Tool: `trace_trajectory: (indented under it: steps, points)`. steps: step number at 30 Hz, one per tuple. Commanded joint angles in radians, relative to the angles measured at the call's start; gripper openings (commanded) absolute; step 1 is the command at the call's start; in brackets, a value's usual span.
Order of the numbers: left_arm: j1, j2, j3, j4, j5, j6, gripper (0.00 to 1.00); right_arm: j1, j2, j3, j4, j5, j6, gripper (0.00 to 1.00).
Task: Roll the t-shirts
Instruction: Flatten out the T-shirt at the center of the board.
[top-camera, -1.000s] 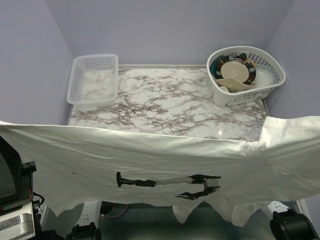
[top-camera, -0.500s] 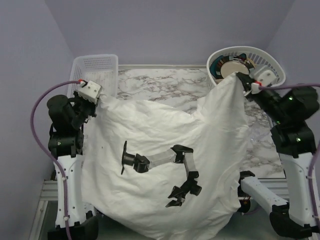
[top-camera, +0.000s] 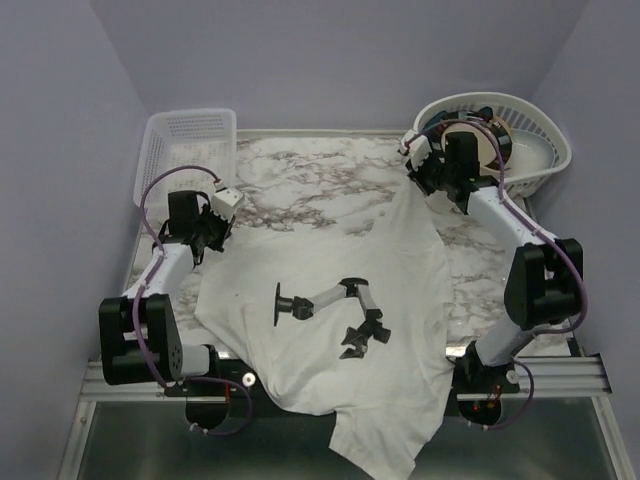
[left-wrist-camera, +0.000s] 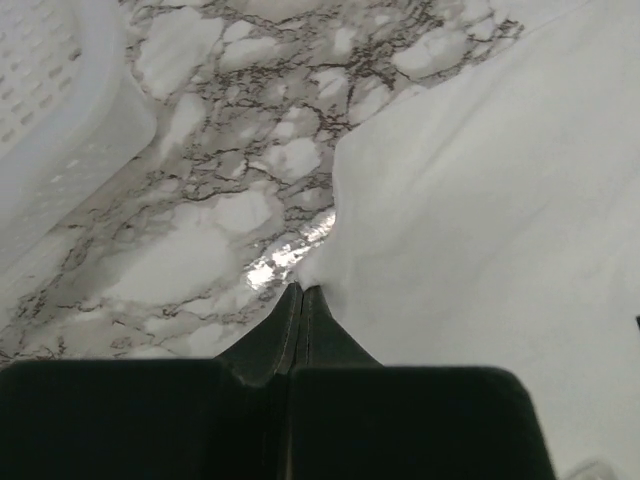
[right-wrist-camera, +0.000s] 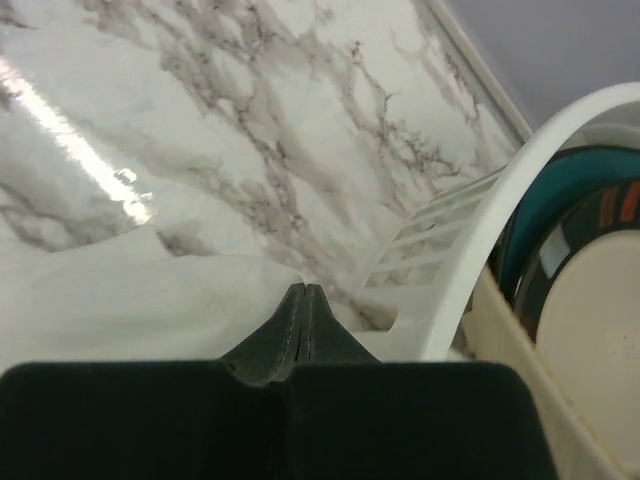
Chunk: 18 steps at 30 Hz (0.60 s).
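One white t-shirt (top-camera: 320, 250) is spread over the marble table (top-camera: 320, 180), a black print (top-camera: 330, 310) on its chest. Its lower part hangs over the table's near edge. My left gripper (top-camera: 207, 235) is low at the shirt's left far corner, jaws shut with the cloth edge (left-wrist-camera: 480, 200) pinched at the tips (left-wrist-camera: 301, 288). At the shirt's right far corner, right next to the round basket, my right gripper (top-camera: 423, 180) is also shut, with the cloth (right-wrist-camera: 120, 300) meeting its tips (right-wrist-camera: 304, 287).
A rectangular white lattice basket (top-camera: 185, 160) stands at the far left, seen close in the left wrist view (left-wrist-camera: 50, 120). The round white basket (top-camera: 520, 175) at the far right holds plates (top-camera: 470, 140); its rim (right-wrist-camera: 520, 200) is close to the right fingers.
Both arms have come down and forward. The shirt, held up in front of the camera a second ago, now lies only partly on the table, its far corners held up by the two grippers.
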Motion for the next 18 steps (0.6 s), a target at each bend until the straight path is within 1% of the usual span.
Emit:
trace_trajectory:
  steps: [1, 3, 7, 9, 13, 15, 18]
  points:
    - [-0.001, 0.077, 0.097, 0.167, -0.090, 0.042, 0.00, -0.007, 0.165, 0.252, 0.107, 0.087, -0.026, 0.01]
    - [-0.002, 0.123, 0.140, 0.160, -0.103, 0.063, 0.00, -0.006, 0.232, 0.309, 0.099, 0.087, -0.021, 0.00]
    - [0.002, 0.166, 0.183, 0.189, -0.167, 0.083, 0.00, -0.006, 0.312, 0.400, 0.111, 0.110, -0.009, 0.00]
    - [0.010, 0.183, 0.211, 0.189, -0.165, 0.092, 0.00, -0.006, 0.332, 0.435, 0.108, 0.122, -0.006, 0.00]
    - [0.011, 0.196, 0.236, 0.143, -0.130, 0.120, 0.00, -0.007, 0.357, 0.452, 0.081, 0.113, -0.016, 0.00]
    - [0.011, 0.190, 0.240, 0.120, -0.124, 0.129, 0.00, -0.004, 0.352, 0.452, 0.039, 0.105, -0.036, 0.00]
    - [0.016, 0.159, 0.227, 0.112, -0.123, 0.149, 0.00, -0.006, 0.316, 0.405, 0.025, 0.120, -0.046, 0.00]
